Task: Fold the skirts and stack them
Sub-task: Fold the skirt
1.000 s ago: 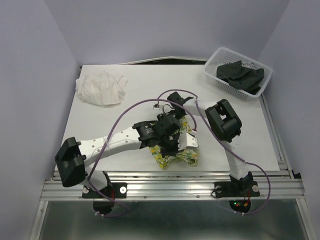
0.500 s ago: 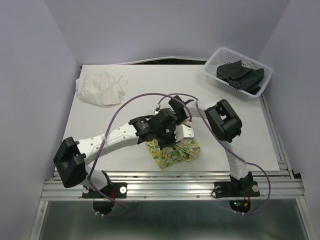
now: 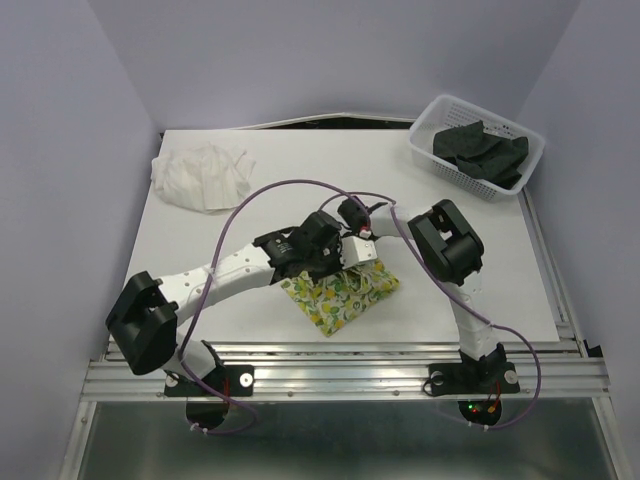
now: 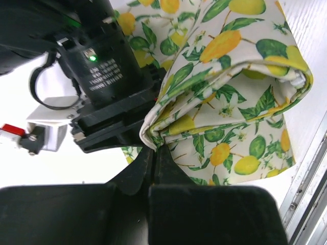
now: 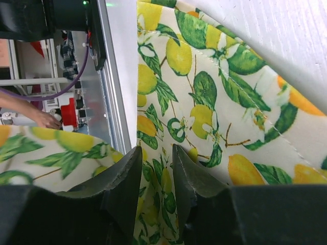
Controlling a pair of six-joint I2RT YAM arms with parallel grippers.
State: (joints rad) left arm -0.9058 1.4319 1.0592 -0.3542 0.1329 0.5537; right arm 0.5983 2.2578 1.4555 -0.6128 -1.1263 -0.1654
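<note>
Lemon skirt [image 4: 240,102] is pinched in left pincer [image 4: 153,155], a grip hidden overhead.

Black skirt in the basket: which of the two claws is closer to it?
Right. The right gripper pinches the lemon skirt on the side toward the basket holding the black skirt; the left gripper pinches the same skirt beside it, farther away.

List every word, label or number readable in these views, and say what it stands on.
No text can be read.
White print on the black motor housing, left wrist view: too small and blurred to read.
The lemon-print skirt carries no lettering.
</note>
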